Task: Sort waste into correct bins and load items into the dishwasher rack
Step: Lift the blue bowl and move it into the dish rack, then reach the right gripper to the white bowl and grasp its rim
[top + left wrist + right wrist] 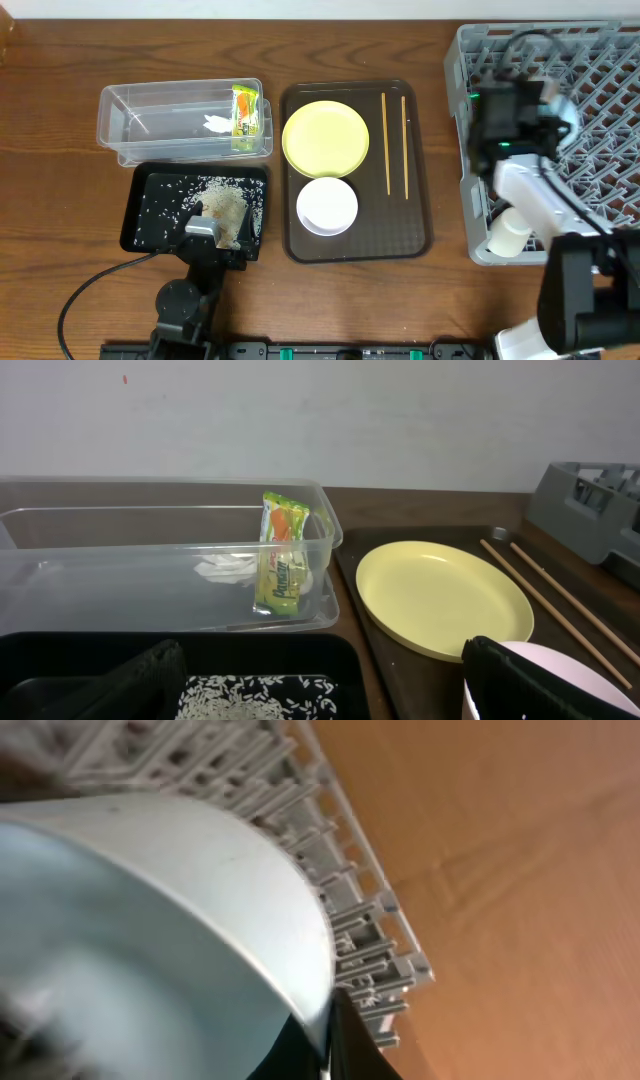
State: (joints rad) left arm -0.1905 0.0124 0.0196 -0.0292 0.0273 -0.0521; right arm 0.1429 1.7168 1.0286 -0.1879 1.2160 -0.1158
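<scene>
The snack wrapper (245, 115) (283, 555) and white tissue (215, 124) (225, 568) lie in the clear tub (150, 110) (120, 590). Rice scraps (225, 205) (250, 695) lie in the black tray (135, 190) (100, 645). My left gripper (205, 232) (320, 690) is open and empty over that rice. The yellow plate (325, 138) (440, 595), white bowl (327, 206) (555, 657) and two chopsticks (395, 140) (560, 605) lie on the brown tray. My right gripper (545, 115) (330, 1040) is shut on the rim of the light blue bowl (567, 112) (150, 920) over the grey rack (600, 60) (340, 910). A white cup (510, 235) sits in the rack's front left corner.
The dark brown serving tray (420, 200) lies between the bins and the rack. The rack's corner shows at the right of the left wrist view (590, 510). A black cable (90, 290) runs along the table at the front left.
</scene>
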